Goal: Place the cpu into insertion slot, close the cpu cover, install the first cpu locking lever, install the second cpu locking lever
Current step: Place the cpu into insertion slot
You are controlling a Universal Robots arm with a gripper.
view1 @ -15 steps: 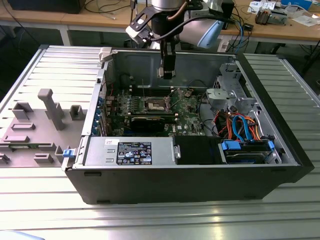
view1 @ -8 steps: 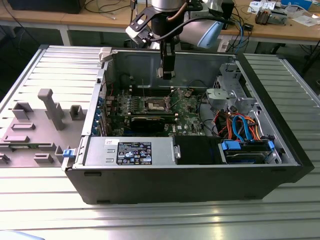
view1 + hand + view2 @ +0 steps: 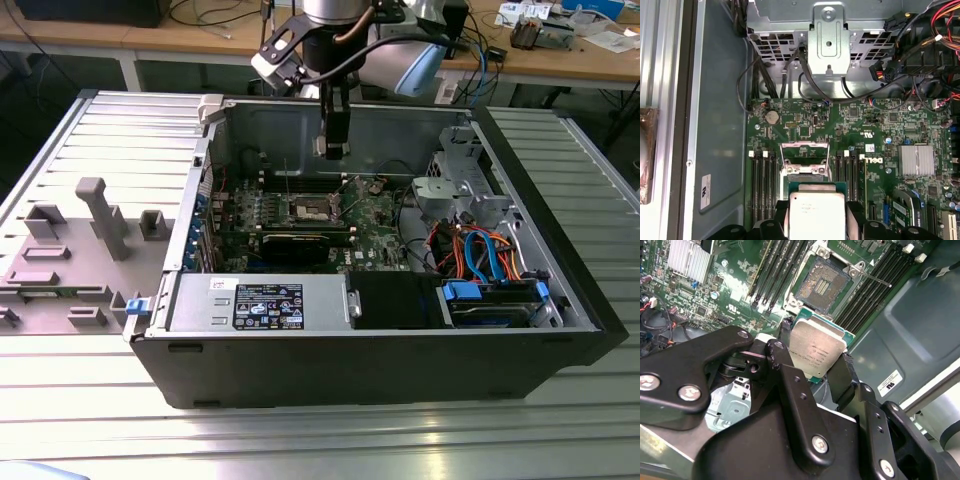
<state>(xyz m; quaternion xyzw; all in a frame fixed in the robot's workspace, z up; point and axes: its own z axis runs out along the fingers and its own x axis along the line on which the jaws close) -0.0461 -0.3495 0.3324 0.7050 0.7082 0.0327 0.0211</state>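
Desk [image 3: 90, 430]: ribbed aluminium surface that carries the case and the grey fixture in the exterior view.
Computer case [image 3: 380, 375]: black tower lying on its side on the desk, its side panel off and its inside open to the camera.
Arm [image 3: 335, 15]: reaches down from above over the far wall of the case.
Motherboard [image 3: 372, 215]: green board flat on the case floor, with cables and a metal drive cage toward the exterior view's right.
Power supply [image 3: 260, 305]: silver box with a dark label, along the near wall of the case.
Grey fixture [image 3: 100, 215]: block with upright posts and pockets, on the desk at the exterior view's left, apart from the case.
End effector [image 3: 816, 346]: black fingers [image 3: 841, 381] closed narrowly on two opposite edges of the cpu, hanging above the board and clear of it.
Memory slots [image 3: 762, 180]: long dark rows on both sides of the socket.
Cpu cover [image 3: 805, 145]: thin metal frame swung up and open at the far side of the socket in the first wrist view.
Insertion slot [image 3: 821, 286]: square socket with a dark, gold-flecked centre and a metal rim, uncovered and with nothing in it.
Cpu [image 3: 816, 352]: silver-topped square on a green base, held between the fingers, raised above the board just beside the slot and not seated.
Locking lever [image 3: 875, 278]: thin metal rod angled out from the slot's corner across the memory slots, unlatched.
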